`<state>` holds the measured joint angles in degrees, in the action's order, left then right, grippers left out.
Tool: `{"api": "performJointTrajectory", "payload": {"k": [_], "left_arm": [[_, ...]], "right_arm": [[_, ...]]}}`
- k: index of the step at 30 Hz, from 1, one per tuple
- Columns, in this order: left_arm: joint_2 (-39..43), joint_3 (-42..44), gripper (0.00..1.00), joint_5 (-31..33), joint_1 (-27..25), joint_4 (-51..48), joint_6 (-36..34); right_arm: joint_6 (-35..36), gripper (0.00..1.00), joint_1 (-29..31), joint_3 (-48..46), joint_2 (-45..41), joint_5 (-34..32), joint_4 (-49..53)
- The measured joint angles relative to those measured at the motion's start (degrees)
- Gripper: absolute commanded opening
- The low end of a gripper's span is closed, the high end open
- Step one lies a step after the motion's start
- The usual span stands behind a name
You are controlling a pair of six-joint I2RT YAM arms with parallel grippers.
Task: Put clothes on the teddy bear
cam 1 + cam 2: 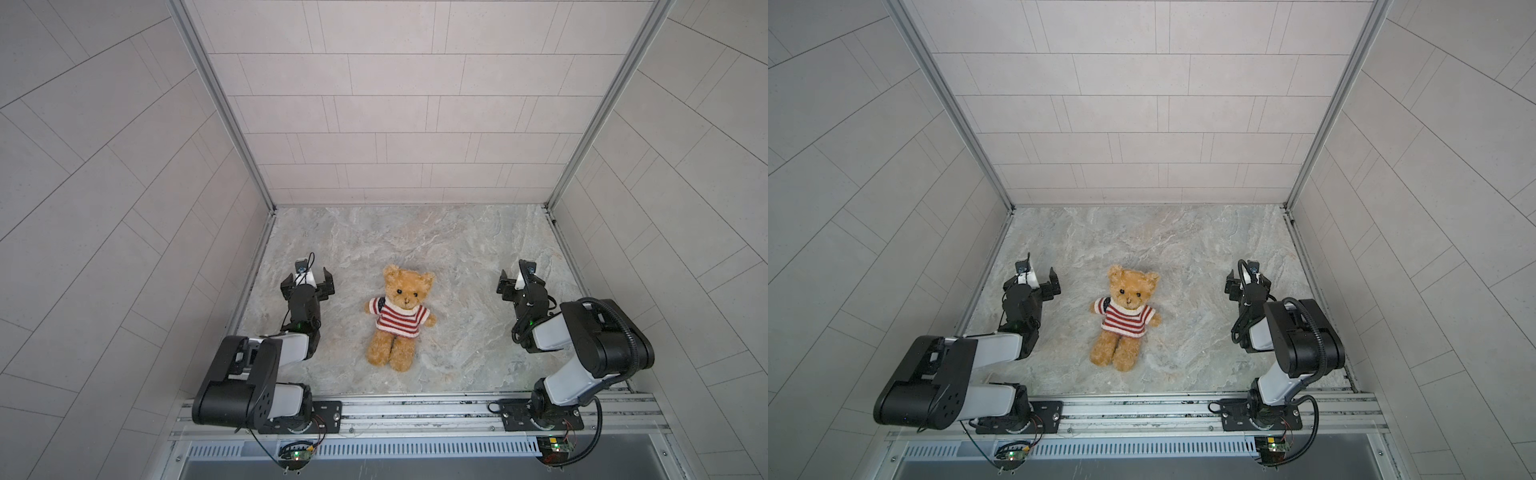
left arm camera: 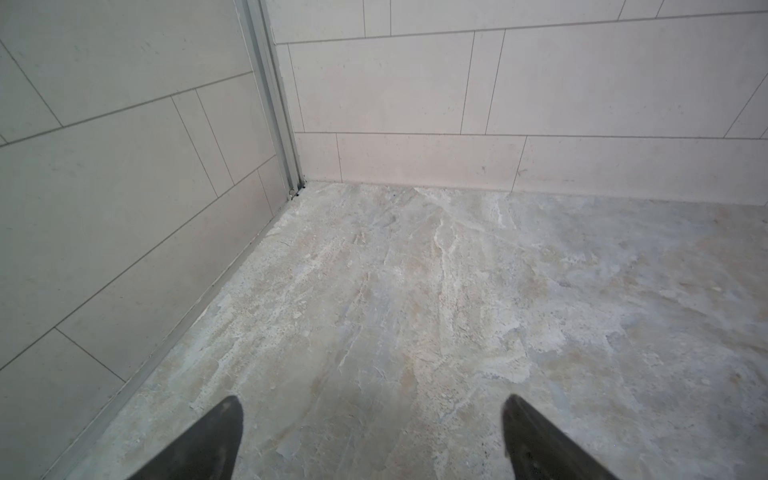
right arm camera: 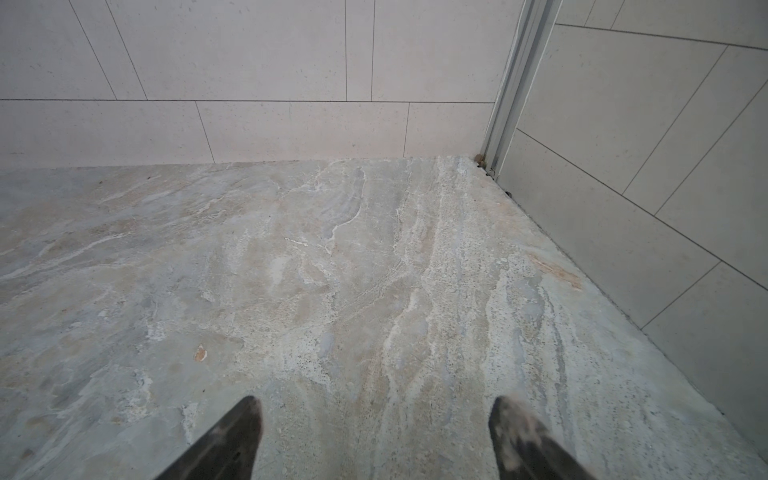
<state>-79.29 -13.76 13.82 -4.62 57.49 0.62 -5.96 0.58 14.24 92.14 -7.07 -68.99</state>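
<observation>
The tiled walls box in a marbled surface, and your two arms sit at its near edge, the left arm on the left and the right arm on the right. Between them, near the middle of the surface, the teddy bear lies on its back, face up; its long axis runs near to far, head far and feet near, with the feet swung slightly left. The striped sweater is on the bear, paws out of both sleeves and the hem at the waist, so the dressing looks done to me.

The left fingers are spread as wide as they go and hold nothing; the right fingers are also well apart and empty. Both pairs point far, level with the bear's head. The bear lies to the right of the left fingers and to the left of the right fingers, apart from both. The left pair is nearer, so any last tug at the sweater falls to your left arm, reaching sideways across the bear's long axis. Neither wrist view shows the bear, only bare surface and wall.
</observation>
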Motion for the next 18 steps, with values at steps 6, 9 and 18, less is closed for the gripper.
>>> {"api": "performJointTrajectory", "payload": {"k": [6,9,18], "left_arm": [[-4.5,-1.1,1.0,-1.8,0.0,2.3,0.0],[-4.7,-3.3,1.0,-0.9,0.0,0.7,0.0],[-4.7,-5.3,1.0,1.0,-1.0,-1.0,-0.1]], "right_arm": [[0.9,0.9,0.6,4.3,0.0,-1.0,6.9],[1.5,1.0,2.2,6.3,0.0,-2.9,9.6],[2.9,1.0,3.3,6.8,0.0,-5.1,13.1]]}}
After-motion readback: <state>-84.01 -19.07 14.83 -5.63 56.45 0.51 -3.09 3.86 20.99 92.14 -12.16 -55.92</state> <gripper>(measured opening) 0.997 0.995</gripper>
